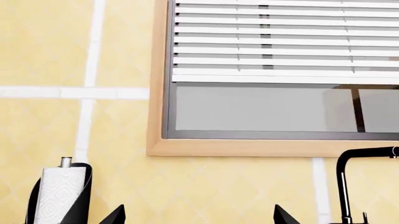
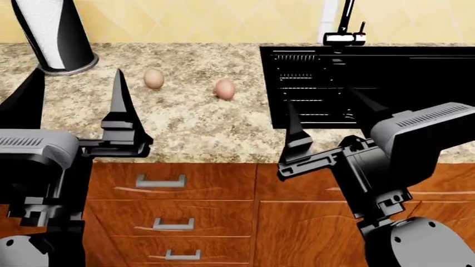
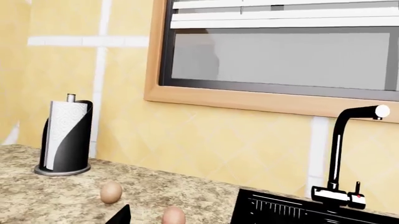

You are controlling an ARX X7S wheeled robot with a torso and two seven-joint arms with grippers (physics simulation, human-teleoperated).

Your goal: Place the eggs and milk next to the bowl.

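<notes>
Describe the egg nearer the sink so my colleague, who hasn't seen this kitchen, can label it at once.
Start at the black sink set in the speckled granite countertop. Just beside the sink's edge, on the side toward the paper towel holder, lies a small pinkish-brown egg. The other egg is paler and tan, and lies closer to the paper towel holder.
</notes>
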